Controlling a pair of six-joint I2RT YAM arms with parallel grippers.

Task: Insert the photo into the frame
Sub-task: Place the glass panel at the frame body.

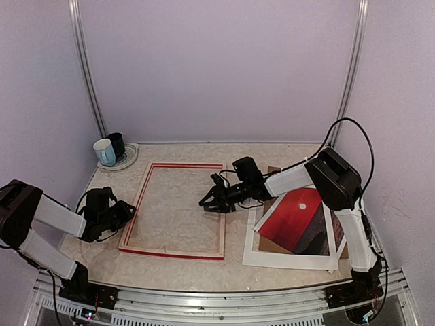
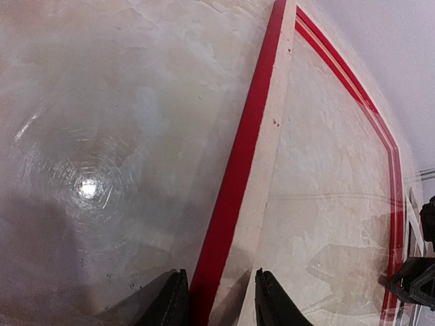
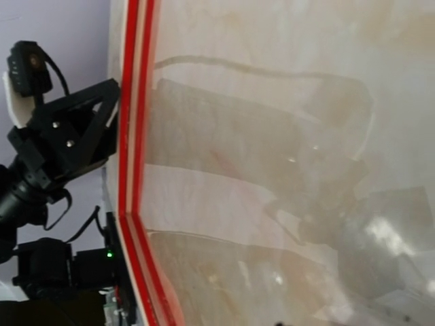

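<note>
The red frame [image 1: 173,252] lies flat on the table left of centre, with a clear pane inside its opening. My left gripper [image 1: 128,212] is at its left rail. In the left wrist view the fingers [image 2: 219,273] stand on either side of that red rail [image 2: 238,170] and close against it. My right gripper [image 1: 212,198] reaches over the frame's right rail, and its jaws are hard to read there. The right wrist view shows the frame's far rail [image 3: 129,136], a reflective pane and my left arm, not its own fingers. The photo [image 1: 296,221], a red sunset print, lies tilted at the right.
Under the photo lie a white mat [image 1: 272,258] and a brown backing board [image 1: 274,170]. A light blue mug [image 1: 104,152] and a black mug [image 1: 117,144] stand on a plate [image 1: 128,160] at the back left corner. Walls close in on three sides.
</note>
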